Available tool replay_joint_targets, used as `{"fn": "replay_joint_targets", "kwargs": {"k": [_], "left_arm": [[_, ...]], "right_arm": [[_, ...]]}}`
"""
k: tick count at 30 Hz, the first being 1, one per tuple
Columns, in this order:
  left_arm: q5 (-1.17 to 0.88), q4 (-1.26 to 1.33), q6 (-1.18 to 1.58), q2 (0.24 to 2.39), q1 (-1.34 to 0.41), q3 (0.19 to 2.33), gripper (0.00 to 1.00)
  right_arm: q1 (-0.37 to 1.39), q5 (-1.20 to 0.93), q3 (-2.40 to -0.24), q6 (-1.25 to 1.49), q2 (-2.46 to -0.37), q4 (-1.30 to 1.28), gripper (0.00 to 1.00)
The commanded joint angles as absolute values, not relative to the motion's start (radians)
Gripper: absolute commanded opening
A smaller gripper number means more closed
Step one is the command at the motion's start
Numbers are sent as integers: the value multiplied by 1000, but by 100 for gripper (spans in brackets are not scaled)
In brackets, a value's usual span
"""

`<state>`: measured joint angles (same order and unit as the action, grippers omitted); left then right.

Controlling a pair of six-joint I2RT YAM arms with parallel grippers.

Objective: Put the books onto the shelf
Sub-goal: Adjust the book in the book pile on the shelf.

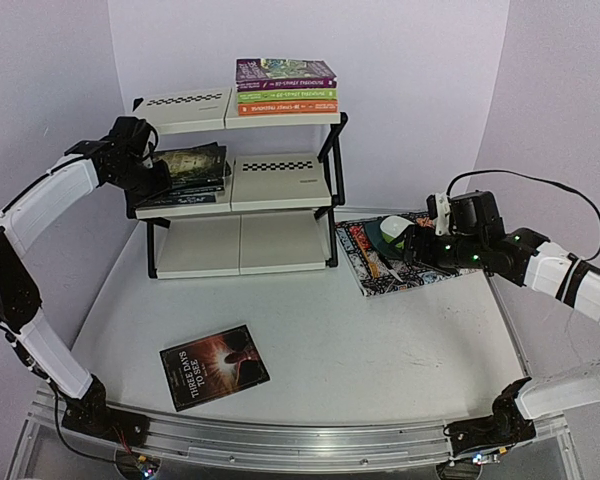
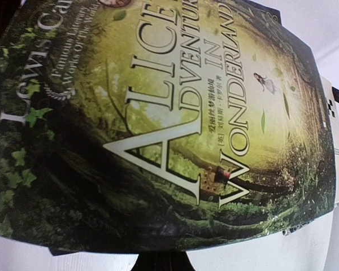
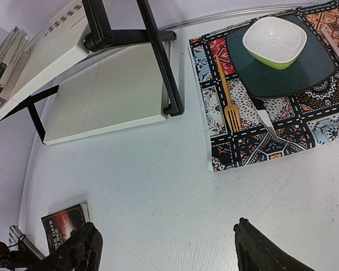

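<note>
My bench (image 1: 360,350) carries the shelf (image 1: 280,182) at 12 o'clock, a patterned mat (image 1: 378,272) beside it at 2 o'clock, and one black book (image 1: 214,366) flat at 7 o'clock. On the shelf: stacked books (image 1: 286,87) on the top tier's right panel, dark books (image 1: 192,168) on the middle tier's left panel.

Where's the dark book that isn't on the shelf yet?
In the top view, the dark book lies flat on the table, near the front on the left side, in front of the shelf.

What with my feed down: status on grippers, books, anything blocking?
Left gripper shut, against Alice book on shelf's middle tier. Right gripper open, empty. Black book on table, nothing blocking it.
</note>
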<state>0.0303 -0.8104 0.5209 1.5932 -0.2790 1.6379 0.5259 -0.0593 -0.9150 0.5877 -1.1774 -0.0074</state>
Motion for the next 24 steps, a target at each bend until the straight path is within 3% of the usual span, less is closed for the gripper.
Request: {"fn": "replay_joint_targets", "kwargs": {"k": [1,6,12,17,22,24], "left_arm": [[199,-742,475,1510,-264,1625,0],[282,-758,445,1481,-261,1599,0],[235,-759,442,1471,-261,1594,0],[157,-760,477,1397,-261,1528,10],[128,-759,504,1302,-259,1454,14],[115,-759,516,1273,-241,1436,14]], "right_arm": [[523,-55,-919,587,-1158,0,81],[523,-58,-922,588,-1157,0,81],[523,-86,-931,600,-1172,0,81],[525,-205,-950,642,-1246,61,81],[573,-277,-1027,714,-1405,289,71],[606,-282,-1077,747,-1482,385,59]]}}
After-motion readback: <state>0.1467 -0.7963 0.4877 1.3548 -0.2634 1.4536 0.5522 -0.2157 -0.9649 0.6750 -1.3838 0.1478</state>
